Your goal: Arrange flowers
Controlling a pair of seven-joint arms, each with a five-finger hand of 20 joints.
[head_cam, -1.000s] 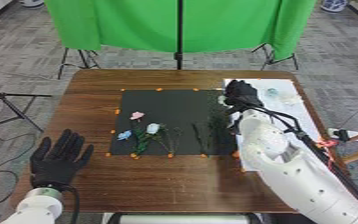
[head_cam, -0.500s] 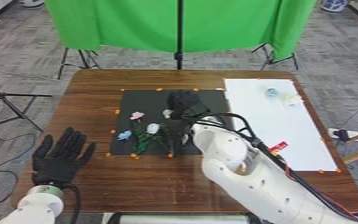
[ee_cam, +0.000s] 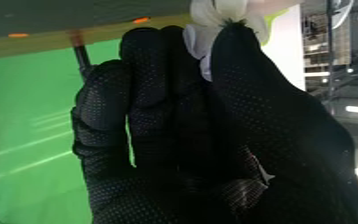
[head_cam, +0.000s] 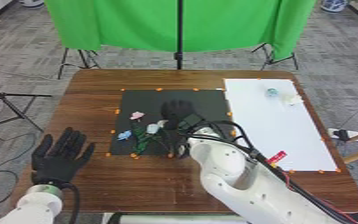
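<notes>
Both white arms are extended from the bottom edge of the head view. The left arm (head_cam: 35, 212) is placed low at the left; its black-gloved left hand (head_cam: 55, 162) is opened, the fingers straightened, spread and directed forward. The right arm (head_cam: 233, 167) is angled inward from the lower right, its right hand (head_cam: 179, 111) being brought near the middle. In the right wrist view, the thumb (ee_cam: 264, 97) of the right hand (ee_cam: 180, 165) is set against closely grouped fingers.

You see a table (head_cam: 95, 102) of brown wood, a bit glossy. The black mat (head_cam: 144, 101) is matt, the right sheet (head_cam: 273, 125) smooth, the far curtain (head_cam: 131, 25) green cloth. Your right hand (head_cam: 177, 111) wears dotted fabric.
</notes>
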